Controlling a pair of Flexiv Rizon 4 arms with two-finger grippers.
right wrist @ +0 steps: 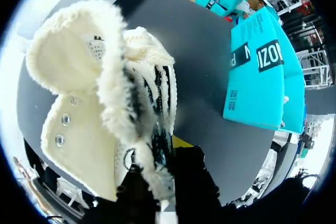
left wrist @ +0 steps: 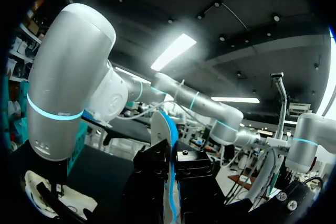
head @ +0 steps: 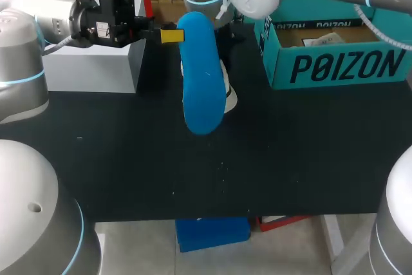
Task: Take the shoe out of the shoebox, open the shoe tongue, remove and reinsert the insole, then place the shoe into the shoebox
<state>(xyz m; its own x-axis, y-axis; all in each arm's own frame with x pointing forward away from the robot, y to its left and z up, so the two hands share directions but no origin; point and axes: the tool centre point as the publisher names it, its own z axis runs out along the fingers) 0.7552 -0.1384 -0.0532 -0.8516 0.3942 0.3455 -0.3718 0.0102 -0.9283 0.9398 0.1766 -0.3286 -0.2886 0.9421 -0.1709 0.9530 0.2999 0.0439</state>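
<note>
A blue insole (head: 196,75) hangs upright above the black table, and my left gripper (head: 168,35) is shut on its top edge from the left. In the left wrist view the insole (left wrist: 169,182) stands edge-on between that gripper's (left wrist: 171,167) dark fingers. Behind the insole, the cream fleece-lined shoe (head: 230,96) rests on the table. My right arm comes down onto it from the back right. In the right wrist view my right gripper (right wrist: 167,153) is shut on the fleecy edge of the shoe (right wrist: 89,114) beside its laces. The teal shoebox (head: 335,62) stands open at the back right.
A white box (head: 90,62) stands at the back left, behind my left wrist. The black table (head: 193,172) stretches bare toward its front edge.
</note>
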